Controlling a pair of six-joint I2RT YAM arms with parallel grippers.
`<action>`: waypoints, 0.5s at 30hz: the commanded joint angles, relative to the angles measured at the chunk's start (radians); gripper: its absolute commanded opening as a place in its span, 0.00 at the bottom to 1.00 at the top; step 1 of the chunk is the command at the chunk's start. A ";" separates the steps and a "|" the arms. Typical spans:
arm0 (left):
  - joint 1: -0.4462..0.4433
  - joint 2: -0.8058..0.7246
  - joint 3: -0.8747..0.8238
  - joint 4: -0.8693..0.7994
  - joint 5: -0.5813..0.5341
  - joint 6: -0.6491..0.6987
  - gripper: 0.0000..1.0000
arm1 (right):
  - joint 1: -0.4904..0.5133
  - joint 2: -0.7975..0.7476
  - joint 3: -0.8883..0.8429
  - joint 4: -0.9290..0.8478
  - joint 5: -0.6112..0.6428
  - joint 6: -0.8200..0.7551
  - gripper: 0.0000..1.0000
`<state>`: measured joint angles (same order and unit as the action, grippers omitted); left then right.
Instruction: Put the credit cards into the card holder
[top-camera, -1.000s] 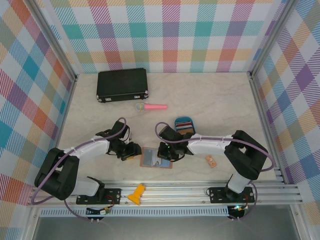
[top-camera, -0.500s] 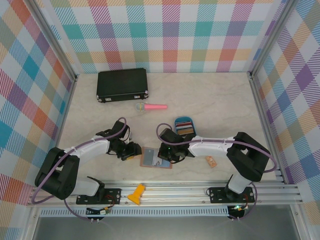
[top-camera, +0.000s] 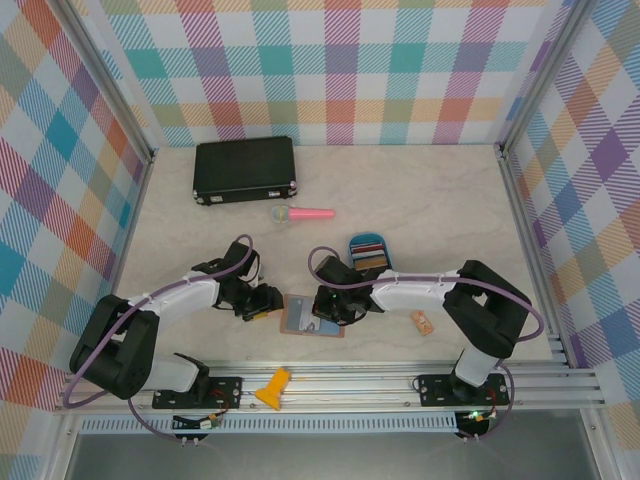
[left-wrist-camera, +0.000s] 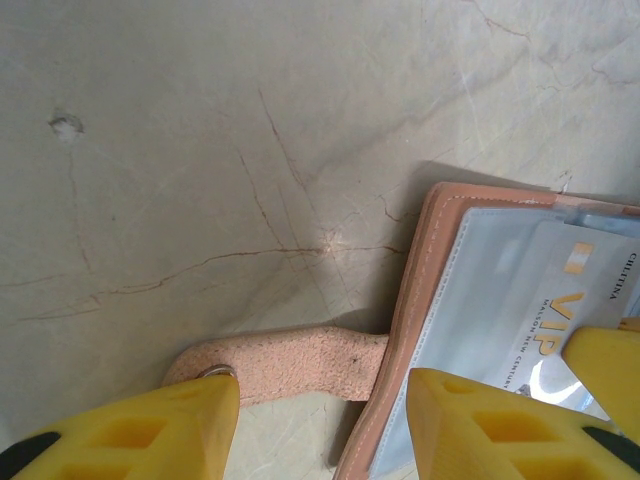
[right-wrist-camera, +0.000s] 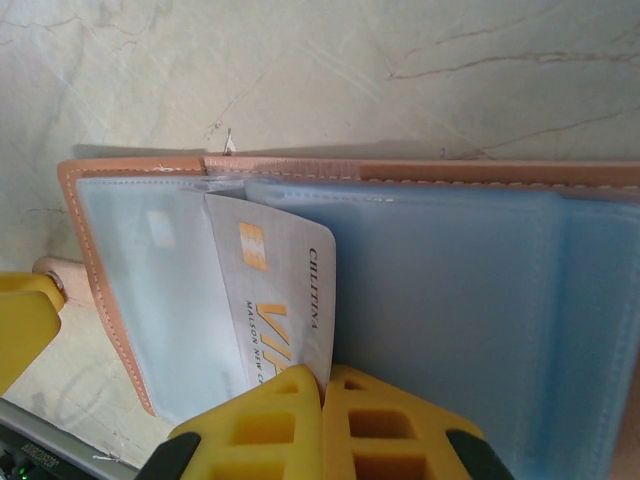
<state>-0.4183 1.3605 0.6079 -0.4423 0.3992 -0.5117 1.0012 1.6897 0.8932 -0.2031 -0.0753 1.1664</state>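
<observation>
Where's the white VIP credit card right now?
In the right wrist view, the white VIP credit card lies inside the open pinkish-brown leather card holder, its edge pinched by the right end effector.

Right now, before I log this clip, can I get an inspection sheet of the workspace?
Surface: pale marble-look table, faint veins and scuffs.
Job's things: card holder lies open; white card angled across its left sleeve; more cards in the blue tray.
Clutter: black case, pink stick, orange tag, yellow piece by the front rail.
Claws: left claw open, straddling the holder's edge and strap; right claw shut on the white card.
Cables: purple cables run along both arms.
Surroundings: plaid walls, metal frame.
</observation>
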 joint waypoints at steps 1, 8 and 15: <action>-0.011 0.044 -0.022 -0.033 -0.017 -0.007 0.50 | 0.010 0.043 -0.002 -0.072 0.014 -0.015 0.00; -0.011 0.041 -0.022 -0.032 -0.016 -0.008 0.50 | 0.012 0.052 0.010 -0.071 0.010 -0.014 0.00; -0.011 0.044 -0.021 -0.030 -0.015 -0.006 0.50 | 0.015 0.072 0.036 -0.075 -0.001 -0.024 0.00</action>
<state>-0.4183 1.3605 0.6079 -0.4423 0.3992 -0.5117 1.0031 1.7145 0.9272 -0.2062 -0.0891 1.1629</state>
